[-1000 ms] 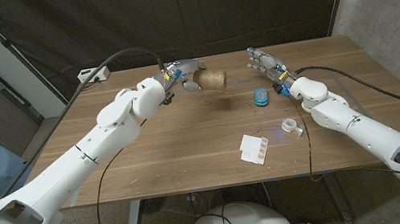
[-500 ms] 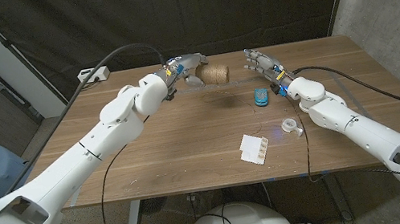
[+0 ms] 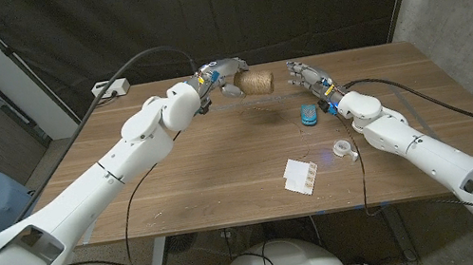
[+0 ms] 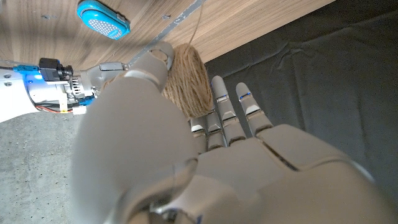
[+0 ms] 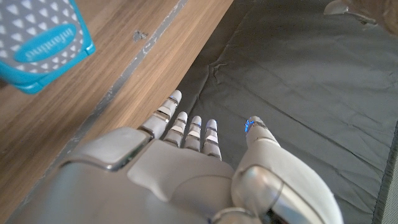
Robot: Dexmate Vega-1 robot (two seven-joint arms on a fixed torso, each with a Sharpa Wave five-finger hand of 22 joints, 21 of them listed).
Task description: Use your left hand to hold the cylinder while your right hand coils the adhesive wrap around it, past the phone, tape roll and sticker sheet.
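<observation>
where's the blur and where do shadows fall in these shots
Head view: sharp and evenly lit; the twine-wrapped cylinder held by the left robot hand casts a soft shadow on the table. Left wrist view: the nearest parts of the robot hand are blurred. Right wrist view: the phone looks slightly soft.

left robot hand [image 3: 220, 76] carrying cylinder [image 3: 257, 83] farther right, right robot hand [image 3: 306, 78] shifted left toward it

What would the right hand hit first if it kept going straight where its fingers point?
Nothing on the table: the right hand aims over the far edge toward the dark curtain. The cylinder sits just beside that line.
</observation>
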